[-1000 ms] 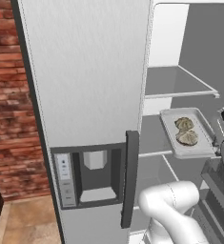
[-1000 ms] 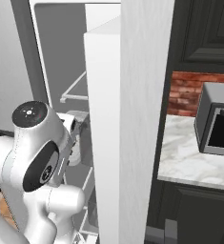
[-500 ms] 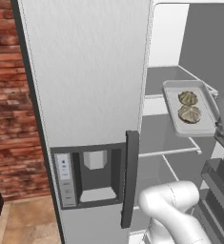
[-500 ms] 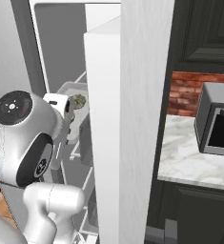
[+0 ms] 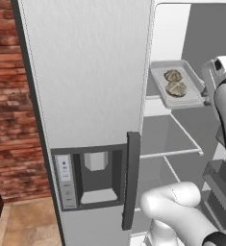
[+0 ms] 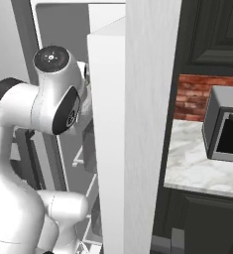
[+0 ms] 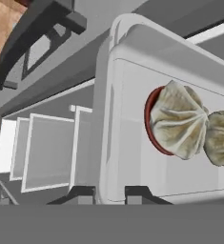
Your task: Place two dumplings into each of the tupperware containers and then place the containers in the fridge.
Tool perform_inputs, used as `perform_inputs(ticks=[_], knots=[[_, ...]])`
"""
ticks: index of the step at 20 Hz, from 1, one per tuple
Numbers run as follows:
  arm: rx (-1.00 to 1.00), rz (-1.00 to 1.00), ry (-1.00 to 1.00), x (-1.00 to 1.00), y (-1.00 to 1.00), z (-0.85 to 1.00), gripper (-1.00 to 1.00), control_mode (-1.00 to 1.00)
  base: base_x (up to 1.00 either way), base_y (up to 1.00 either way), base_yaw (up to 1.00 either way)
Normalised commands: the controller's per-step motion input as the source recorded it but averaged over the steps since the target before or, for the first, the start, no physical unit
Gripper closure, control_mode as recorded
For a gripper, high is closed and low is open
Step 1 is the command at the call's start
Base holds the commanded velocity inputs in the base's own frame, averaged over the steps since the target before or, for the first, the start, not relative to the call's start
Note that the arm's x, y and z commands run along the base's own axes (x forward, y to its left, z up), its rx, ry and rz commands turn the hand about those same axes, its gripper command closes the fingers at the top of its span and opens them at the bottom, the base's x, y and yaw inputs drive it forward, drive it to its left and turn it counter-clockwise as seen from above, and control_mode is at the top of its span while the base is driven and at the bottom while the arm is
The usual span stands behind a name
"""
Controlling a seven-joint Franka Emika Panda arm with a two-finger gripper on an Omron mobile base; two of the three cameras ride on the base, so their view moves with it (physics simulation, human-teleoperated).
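Inside the open fridge [image 5: 85, 72], seen from the left base view, a clear tupperware container [image 5: 177, 87] is held up in the air above a grey shelf [image 5: 167, 137], level with the upper part of the compartment. Two dumplings [image 5: 174, 82] lie in it, one just behind the other and touching or nearly so. The hand [image 5: 207, 98] meets the container at its right-hand rim, its fingers closed narrow on that edge, with the white forearm rising behind it at the right border of the view. From the hand view the two dark fingertips [image 7: 82, 194] sit at the bottom, pinched on the near rim of the container [image 7: 132, 119], whose pale floor stretches away from them. The dumplings [image 7: 180, 119] rest toward the far right part of the tray, pleated and beige, and a dark red rounded patch shows beneath the nearer one; what that patch is cannot be told. Beyond the tray's left rim lie grey fridge shelves [image 7: 46, 147] and door bins. The fridge's left door [image 5: 90, 120] stands shut, showing its dark vertical handle [image 5: 130, 180] and the recessed dispenser panel [image 5: 93, 175]. Left of the door is a red brick wall [image 5: 11, 96]. From the right base view the white arm [image 6: 43, 124] reaches into the fridge past the door edge [image 6: 138, 124], and a marble surface [image 6: 197, 158] carries a microwave [image 6: 224, 126] at the right.
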Motion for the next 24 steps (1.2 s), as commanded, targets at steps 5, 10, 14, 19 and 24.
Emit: perform_inputs(ticks=[5, 10, 14, 19, 24], knots=[[0.00, 0.02, 0.05, 1.00, -0.06, 0.04, 1.00, -1.00, 0.00, 0.00, 0.00], [0.00, 0.00, 0.01, 1.00, -0.10, -0.14, 1.00, -1.00, 0.00, 0.00, 0.00], [0.00, 0.00, 0.00, 1.00, 0.00, -0.24, 1.00, -1.00, 0.00, 0.00, 0.00], [0.00, 0.00, 0.03, 0.75, 0.00, -0.17, 1.00, -1.00, 0.00, 0.00, 0.00], [0.00, 0.00, 0.09, 0.48, 0.04, -0.23, 1.00, -1.00, 0.00, 0.00, 0.00]])
